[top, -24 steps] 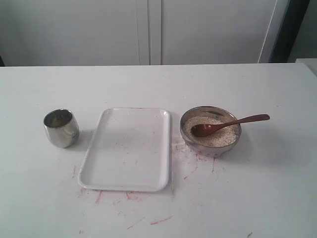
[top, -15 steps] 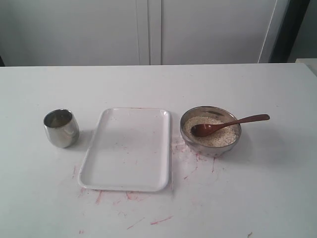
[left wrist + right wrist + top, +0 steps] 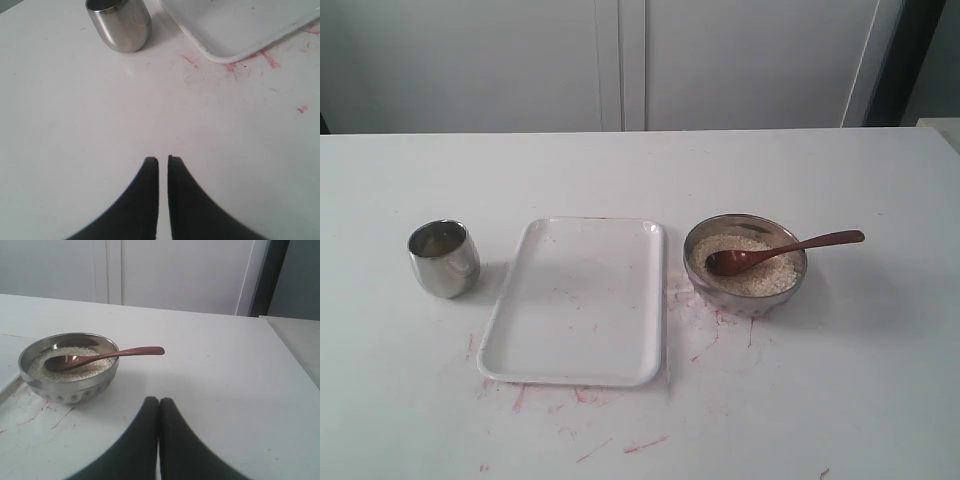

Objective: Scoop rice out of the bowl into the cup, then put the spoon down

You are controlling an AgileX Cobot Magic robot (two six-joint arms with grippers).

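Note:
The metal bowl [image 3: 746,264] [image 3: 68,366] stands right of centre on the table, filled with pale rice [image 3: 765,276] [image 3: 75,370]. The brown wooden spoon [image 3: 782,251] [image 3: 102,356] lies in it, scoop in the rice, handle resting on the rim and sticking out to the right. The steel cup [image 3: 443,258] [image 3: 119,24] stands upright at the left. Neither arm shows in the exterior view. My left gripper [image 3: 163,159] hovers over bare table short of the cup, shut with a thin slit and nothing held. My right gripper [image 3: 159,401] is shut, empty, some way from the bowl.
A flat white rectangular tray [image 3: 578,300] [image 3: 235,30] lies between cup and bowl. Red smears [image 3: 700,330] mark the table around the tray and bowl. A white cabinet wall stands behind the table. The table's right edge [image 3: 287,350] shows in the right wrist view.

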